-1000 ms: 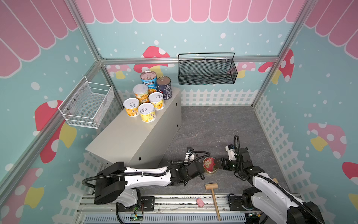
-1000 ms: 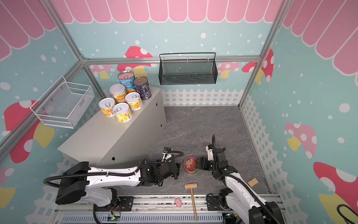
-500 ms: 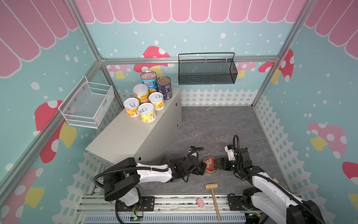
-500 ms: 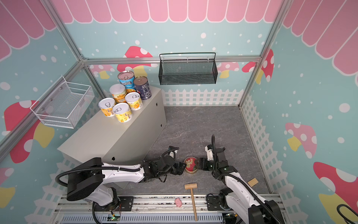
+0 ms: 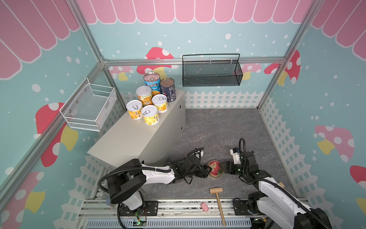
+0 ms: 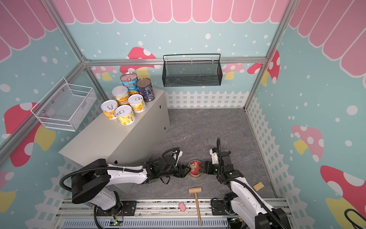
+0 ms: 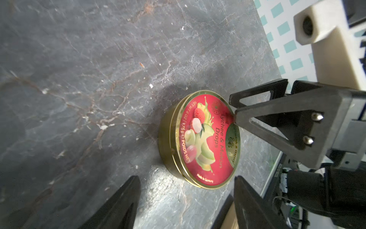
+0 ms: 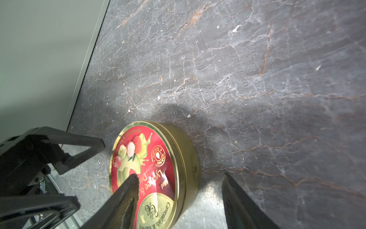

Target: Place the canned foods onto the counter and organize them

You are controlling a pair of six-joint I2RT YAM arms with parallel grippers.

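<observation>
Grey floor [image 5: 217, 128], red-lidded tin [image 5: 215, 168] between left end effector [image 5: 207, 171], right end effector [image 5: 226, 169]

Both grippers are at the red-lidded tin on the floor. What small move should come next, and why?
Probably ease the left gripper forward until the tin sits between its fingers. Its jaws stand open, yet the tin lies just ahead of the fingertips. The right gripper, also open, meets the opposite rim and may brace it.

The left gripper [image 5: 207, 171] and right gripper [image 5: 225, 169] are flanking the tin [image 5: 215, 168]. Bare floor [image 5: 217, 128] is lying open behind it; the counter [image 5: 134, 138] is blocking the left.
</observation>
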